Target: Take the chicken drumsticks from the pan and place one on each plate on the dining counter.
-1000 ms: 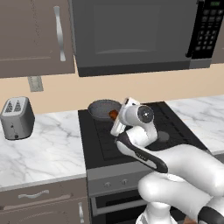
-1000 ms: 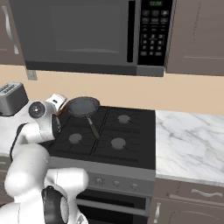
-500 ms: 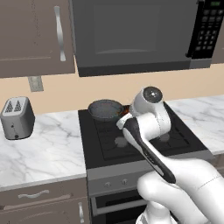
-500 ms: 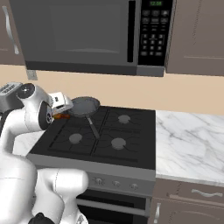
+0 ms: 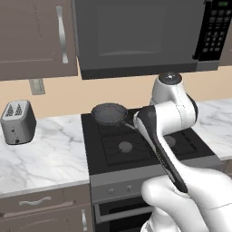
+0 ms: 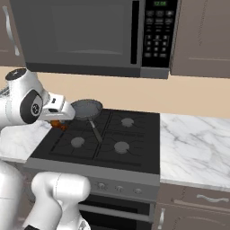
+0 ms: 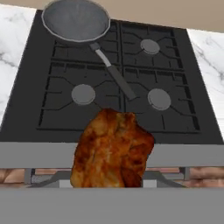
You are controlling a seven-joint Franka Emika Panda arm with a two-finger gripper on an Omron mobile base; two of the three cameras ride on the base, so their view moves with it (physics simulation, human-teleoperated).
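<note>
The round shallow dark grey frying pan with a metallic rim sat on the rear left burner of the black gas stove, its long thin dark handle angled toward the middle of the cooktop. In the hand view the pan's inside looked bare. The same pan showed in the left base view at the back left of the stove, and in the right base view just beyond the robot's hand.

The gripper hung off the front middle of the cooktop, above the stove's edge, well apart from the pan. A glossy orange-brown chicken drumstick hung at the bottom middle of the hand view, raised clear of the burners. The fingers themselves were visible on either side of the meat; they were held apart by its width, pinching the drumstick. In the right base view a small orange-brown bit of it peeked out under the white hand.

A grey metal toaster stood on the white marble worktop left of the stove. A dark grey microwave with a black keypad hung above the cooktop, flanked by brown cabinets. More marble worktop ran to the stove's right.
</note>
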